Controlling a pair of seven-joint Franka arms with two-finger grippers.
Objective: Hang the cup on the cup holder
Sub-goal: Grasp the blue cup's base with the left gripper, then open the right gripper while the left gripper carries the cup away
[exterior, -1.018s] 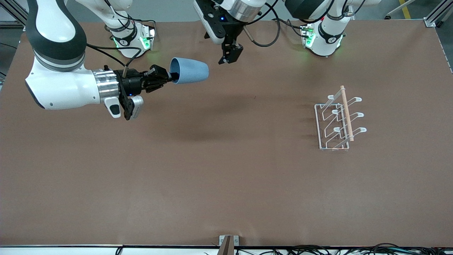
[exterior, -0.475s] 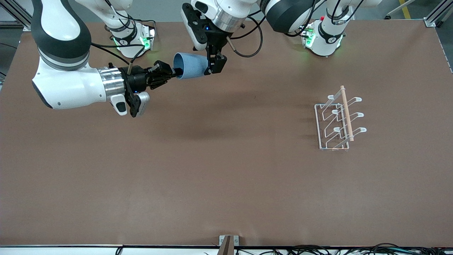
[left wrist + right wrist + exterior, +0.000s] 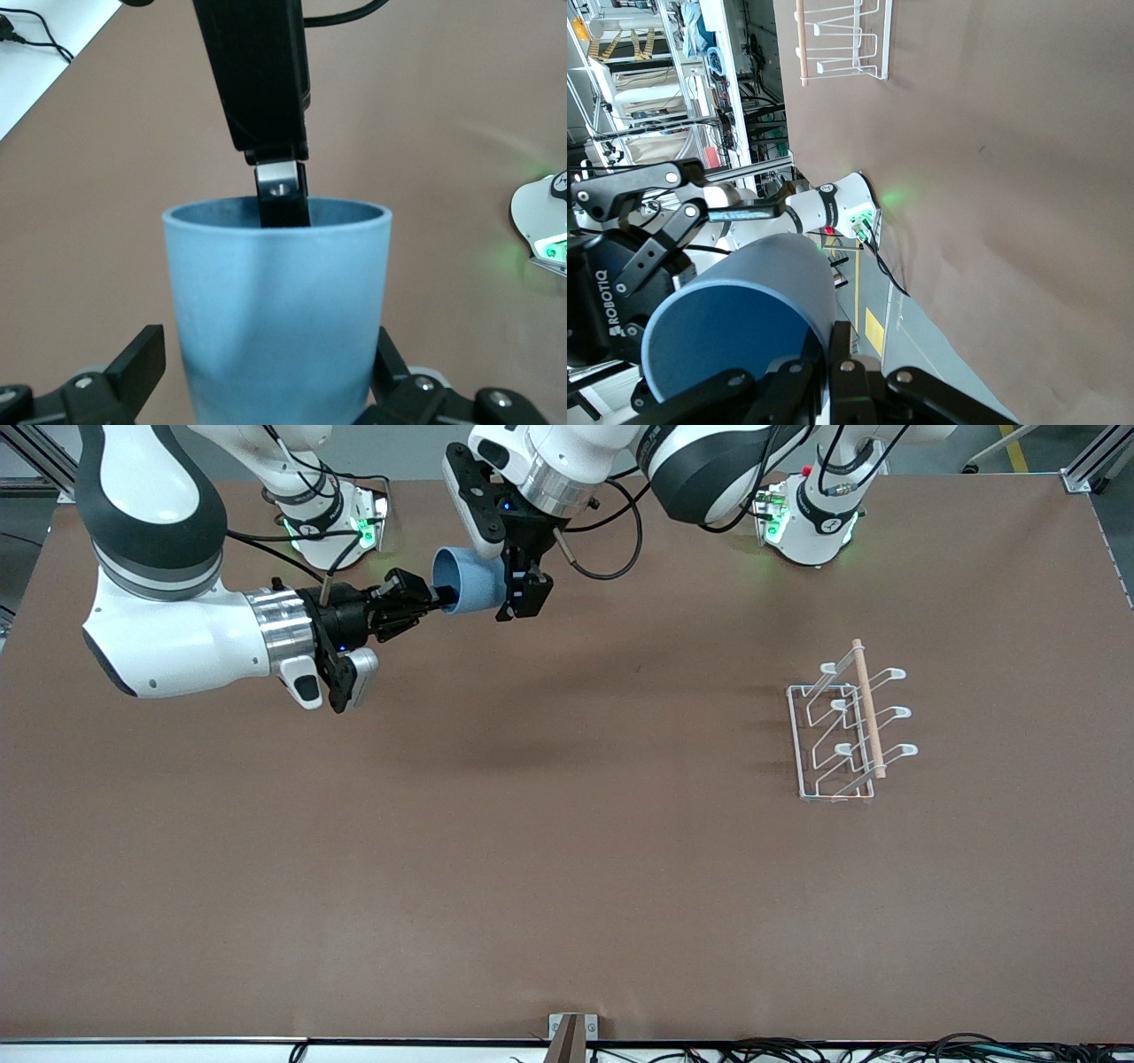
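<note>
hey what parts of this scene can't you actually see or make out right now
- Cup base: the left tool covers it in the front view; cut off by the picture's edge in the left wrist view.
- Right tool fingertip inside the cup: hidden by the cup wall in the front view.
- Cup holder prongs on the side toward the right arm: they overlap the white wire frame in the front view.

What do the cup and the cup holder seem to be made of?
Cup: probably plastic; matte, even light blue, no shine.
Cup holder: thin white wire, likely coated metal, with a pale top rod that looks like bare wood.
</note>
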